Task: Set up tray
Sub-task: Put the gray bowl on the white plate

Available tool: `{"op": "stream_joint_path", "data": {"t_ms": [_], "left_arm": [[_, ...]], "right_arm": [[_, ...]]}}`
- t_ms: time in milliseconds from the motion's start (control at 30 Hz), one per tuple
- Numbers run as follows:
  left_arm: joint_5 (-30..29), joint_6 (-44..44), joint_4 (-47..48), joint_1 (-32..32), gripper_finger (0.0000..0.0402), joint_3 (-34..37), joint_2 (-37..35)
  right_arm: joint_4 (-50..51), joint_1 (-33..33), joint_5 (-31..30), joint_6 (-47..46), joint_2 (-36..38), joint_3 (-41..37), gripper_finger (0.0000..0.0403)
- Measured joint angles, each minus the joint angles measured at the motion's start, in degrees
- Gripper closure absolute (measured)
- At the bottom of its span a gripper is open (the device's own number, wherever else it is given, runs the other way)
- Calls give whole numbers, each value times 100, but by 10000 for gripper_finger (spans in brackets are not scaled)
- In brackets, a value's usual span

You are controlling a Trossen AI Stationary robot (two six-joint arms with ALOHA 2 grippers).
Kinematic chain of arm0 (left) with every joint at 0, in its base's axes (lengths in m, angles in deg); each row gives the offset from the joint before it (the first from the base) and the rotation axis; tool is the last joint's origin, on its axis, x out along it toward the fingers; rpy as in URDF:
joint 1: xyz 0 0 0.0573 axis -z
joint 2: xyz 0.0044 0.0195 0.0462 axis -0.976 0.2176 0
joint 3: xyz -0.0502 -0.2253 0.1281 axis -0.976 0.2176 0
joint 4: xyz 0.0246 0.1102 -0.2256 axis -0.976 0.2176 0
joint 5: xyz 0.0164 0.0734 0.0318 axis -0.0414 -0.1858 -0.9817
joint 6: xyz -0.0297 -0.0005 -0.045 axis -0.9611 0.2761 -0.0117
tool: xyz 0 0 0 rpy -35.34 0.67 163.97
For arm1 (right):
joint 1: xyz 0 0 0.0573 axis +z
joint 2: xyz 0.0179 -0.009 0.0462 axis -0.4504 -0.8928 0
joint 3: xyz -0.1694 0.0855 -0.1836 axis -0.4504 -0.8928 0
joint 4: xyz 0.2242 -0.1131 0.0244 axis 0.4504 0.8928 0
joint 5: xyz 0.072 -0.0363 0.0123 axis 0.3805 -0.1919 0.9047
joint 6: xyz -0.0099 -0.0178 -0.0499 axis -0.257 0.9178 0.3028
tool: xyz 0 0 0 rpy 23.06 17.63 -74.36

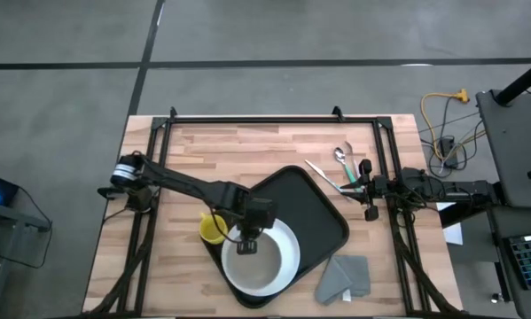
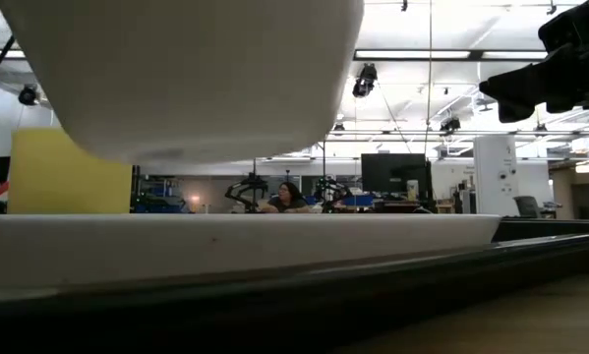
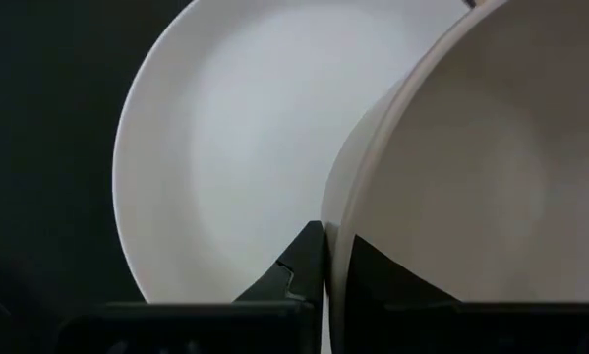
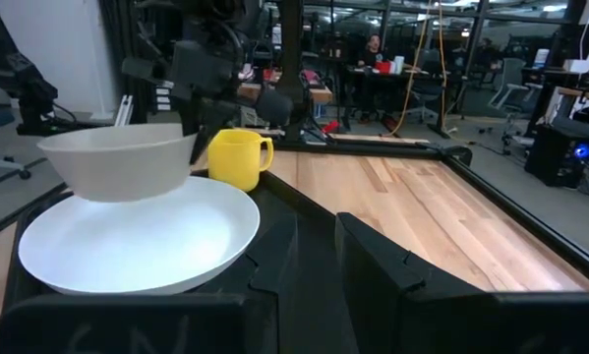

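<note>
The black tray (image 1: pixel 323 213) lies at the table's near middle, carrying a white plate (image 4: pixel 127 251) at its near end. The left gripper (image 1: pixel 247 241) pinches the rim of a white bowl (image 4: pixel 117 162), held above the plate. A yellow mug (image 4: pixel 237 157) stands on the tray. The right gripper (image 1: pixel 368 188) waits at the table's right edge with its fingers narrowly apart, holding nothing

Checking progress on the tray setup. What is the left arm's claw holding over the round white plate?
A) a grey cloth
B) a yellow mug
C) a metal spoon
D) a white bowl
D: the left claw pinches the rim of a round white ceramic bowl, lifted clear above the round white plate on the large matte black plastic tray.
</note>
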Motion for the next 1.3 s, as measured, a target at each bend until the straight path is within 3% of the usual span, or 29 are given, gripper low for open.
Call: {"op": "stream_joint_path", "data": {"t_ms": [633, 1300], "left_arm": [[2, -135, -1182, -118, 402, 824, 11], [0, -156, -1239, -114, 401, 920, 11]], "right_arm": [[0, 2, 0, 0, 0, -2, 335], [0, 1, 0, 0, 2, 0, 335]]}}
